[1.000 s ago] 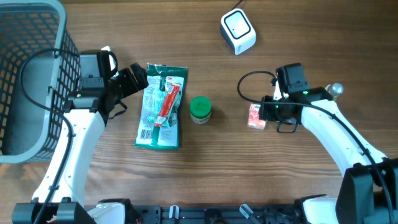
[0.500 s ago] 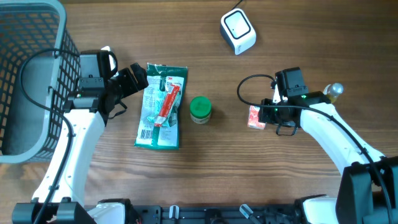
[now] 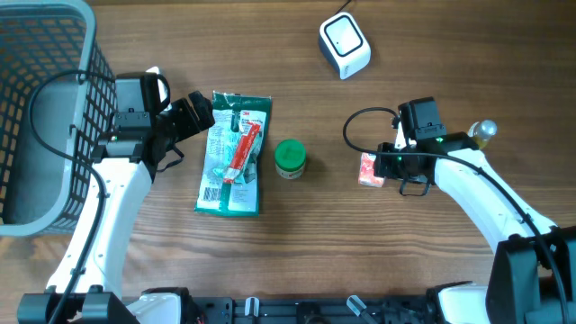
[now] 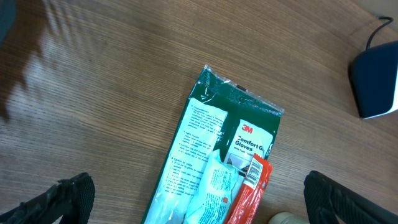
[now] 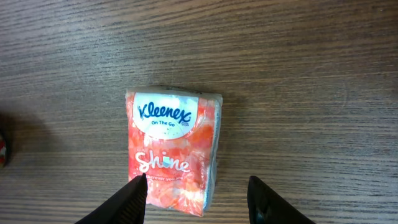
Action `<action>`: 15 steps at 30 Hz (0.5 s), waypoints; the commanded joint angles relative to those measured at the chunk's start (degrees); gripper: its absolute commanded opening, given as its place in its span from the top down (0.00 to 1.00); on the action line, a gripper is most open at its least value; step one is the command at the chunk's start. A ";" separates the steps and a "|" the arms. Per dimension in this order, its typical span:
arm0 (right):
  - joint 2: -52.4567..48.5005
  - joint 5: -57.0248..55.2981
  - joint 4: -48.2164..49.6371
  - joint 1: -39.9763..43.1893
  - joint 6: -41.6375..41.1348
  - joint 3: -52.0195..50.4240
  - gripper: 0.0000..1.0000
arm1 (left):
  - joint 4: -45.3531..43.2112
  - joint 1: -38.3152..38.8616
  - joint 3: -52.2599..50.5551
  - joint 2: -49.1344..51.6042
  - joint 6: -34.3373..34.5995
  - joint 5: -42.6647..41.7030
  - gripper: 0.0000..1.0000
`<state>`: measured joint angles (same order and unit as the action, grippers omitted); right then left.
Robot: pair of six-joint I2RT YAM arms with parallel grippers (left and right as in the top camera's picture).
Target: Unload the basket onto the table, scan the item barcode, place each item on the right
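1. The right gripper hangs low over the tissue pack. Its two fingers stand half apart, one on each side of the pack's near end. One finger is at the pack's edge and the other is beside it with a gap, so nothing is squeezed yet. The left gripper is spread wide and holds nothing.
2. The biggest thing is the grey basket, at the far left of the table.
3. Next is the green glove packet, lying flat just in front of the left gripper.
4. The white scanner sits at the back, well apart from the tissue pack.
5. A small green tub stands between the glove packet and the tissue pack.
6. The tissue pack looks like the thing to scan. It lies flat on the table, on the right side. It is probably light, soft and squashy, with a slippery plastic wrap. A gentle pinch across its two long sides should hold it. No barcode shows on top, so it may be underneath.
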<state>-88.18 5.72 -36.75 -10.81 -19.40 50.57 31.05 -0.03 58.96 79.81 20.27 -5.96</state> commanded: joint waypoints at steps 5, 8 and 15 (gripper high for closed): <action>-0.98 -0.46 0.13 0.00 -1.84 -0.46 0.49 | -0.15 -0.24 0.96 -0.72 -0.31 -0.63 0.00; -0.98 -0.48 0.02 0.02 -2.12 -0.46 0.49 | -0.15 -0.24 0.96 -0.72 -0.31 -0.63 0.00; -0.98 -0.48 1.03 0.00 -3.23 -1.44 0.49 | -0.15 -0.24 0.96 -0.72 -0.33 -0.63 0.00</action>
<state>-88.18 5.72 -36.67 -10.81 -21.58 50.52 31.05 -0.03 58.96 79.81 20.27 -5.93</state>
